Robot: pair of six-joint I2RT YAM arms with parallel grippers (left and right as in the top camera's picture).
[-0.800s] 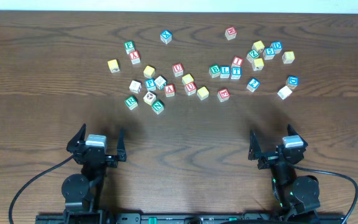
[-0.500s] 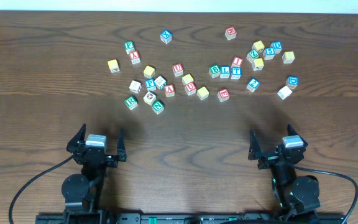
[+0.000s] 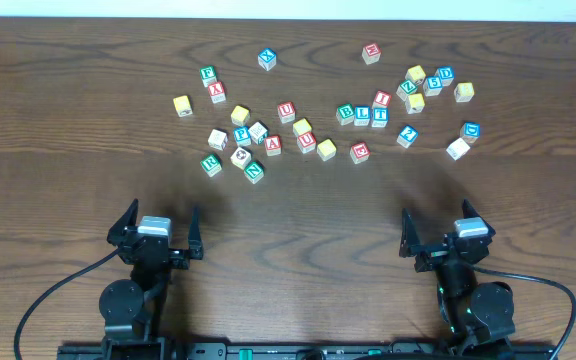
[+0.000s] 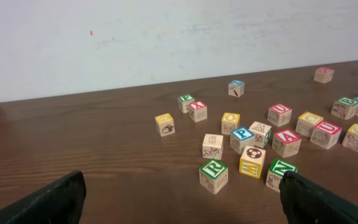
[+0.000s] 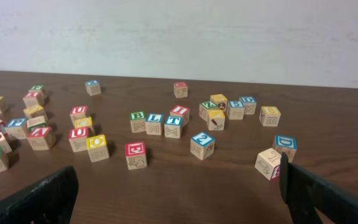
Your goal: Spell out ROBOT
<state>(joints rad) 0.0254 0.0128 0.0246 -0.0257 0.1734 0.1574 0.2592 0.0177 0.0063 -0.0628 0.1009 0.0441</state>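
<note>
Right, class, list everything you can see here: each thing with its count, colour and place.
Blocks: about thirty, wood with red, blue, green or yellow letter faces, scattered over the table's far half.
R block: one, green, near-left edge of the scatter.
Table: one, dark brown wood.
Wall: one, white, behind the table.
Cables: two, black, near edge.
Left gripper: one, black, near left, open, empty.
Right gripper: one, black, near right, open, empty.

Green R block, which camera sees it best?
Left wrist view: the green R block sits near and large, its letter clear. Overhead shows the block small, its letter barely readable. The right wrist view does not clearly show it.
</note>
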